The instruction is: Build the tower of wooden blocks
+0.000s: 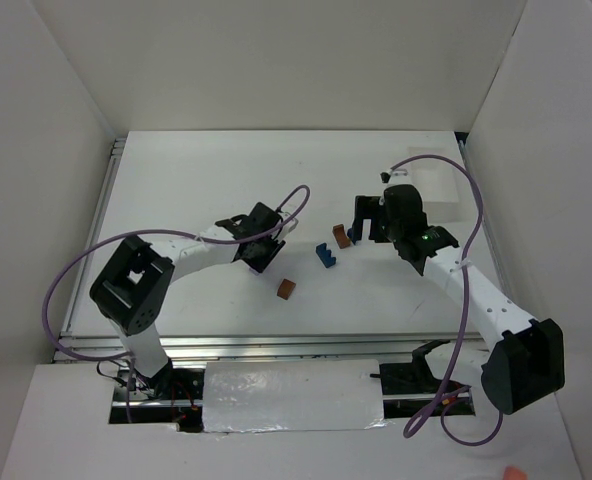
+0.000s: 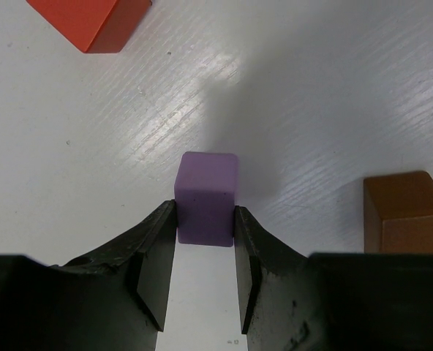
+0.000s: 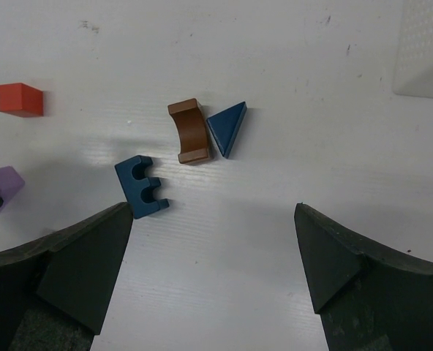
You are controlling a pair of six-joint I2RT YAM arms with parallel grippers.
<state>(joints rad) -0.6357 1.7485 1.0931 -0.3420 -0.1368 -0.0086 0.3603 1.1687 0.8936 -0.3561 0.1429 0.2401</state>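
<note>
Starting left: the left gripper is clamped on the pale purple cube, sitting on the table between its jaws, so that arm's nearest. Further right, the blue notched block, brown arch and blue triangle lie just ahead of the right gripper, jaws spread wide, empty. Only the left wrist view shows that clamp in full.

Bright, even overhead light, 3 sharp views.
Glare streaks the white surface in the left wrist view's upper centre; a soft shadow spreads above the purple block.
</note>
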